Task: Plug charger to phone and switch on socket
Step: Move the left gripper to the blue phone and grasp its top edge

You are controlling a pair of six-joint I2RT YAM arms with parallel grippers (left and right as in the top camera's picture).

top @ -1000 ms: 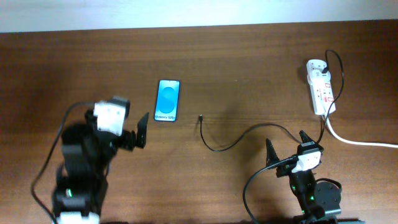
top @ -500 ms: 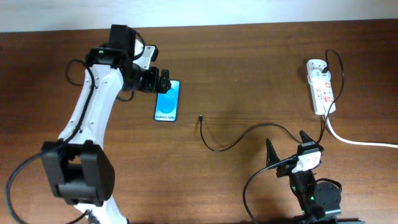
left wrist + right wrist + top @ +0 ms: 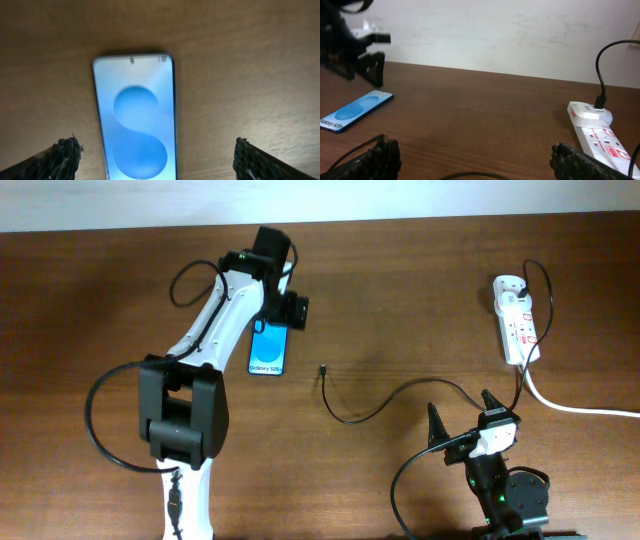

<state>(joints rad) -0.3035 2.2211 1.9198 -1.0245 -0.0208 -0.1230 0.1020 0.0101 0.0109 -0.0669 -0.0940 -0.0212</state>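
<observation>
Overhead view: mostly one dark brown wooden table [image 3: 420,270], grain running sideways, with a thin pale strip of wall [image 3: 400,200] along the far edge.
Wall: from the right wrist camera it's plain off-white with a few scuffs, starting right where the tabletop ends.
Surface: bare wood with a soft sheen, a bit blurry in the left wrist view.
Phone: the phone [image 3: 267,352] lies flat and screen up, left of centre on the far half of the table. The blue screen is lit, with small dark text at the near end.
Left gripper: the left gripper [image 3: 281,316] sits over the phone's far end with its fingers [image 3: 60,160] spread wide, one on each side of the phone. It's holding nothing, and the fingers look clear of the phone.
Charger: the charger [image 3: 350,419] is a thin black cable. Its plug tip [image 3: 323,368] lies on the wood just right of the phone, not touching it. The cable curves toward the near edge, then runs right and loops up to the far end of the socket.
Socket: the socket [image 3: 517,325] is a white power strip near the right edge, lying lengthwise, with its thick white cord [image 3: 570,408] trailing off to the right. Can't tell which way the switches are set.
Right gripper: the right gripper [image 3: 459,401] is parked near the front edge, well apart from the phone, with its fingers apart and empty.
</observation>
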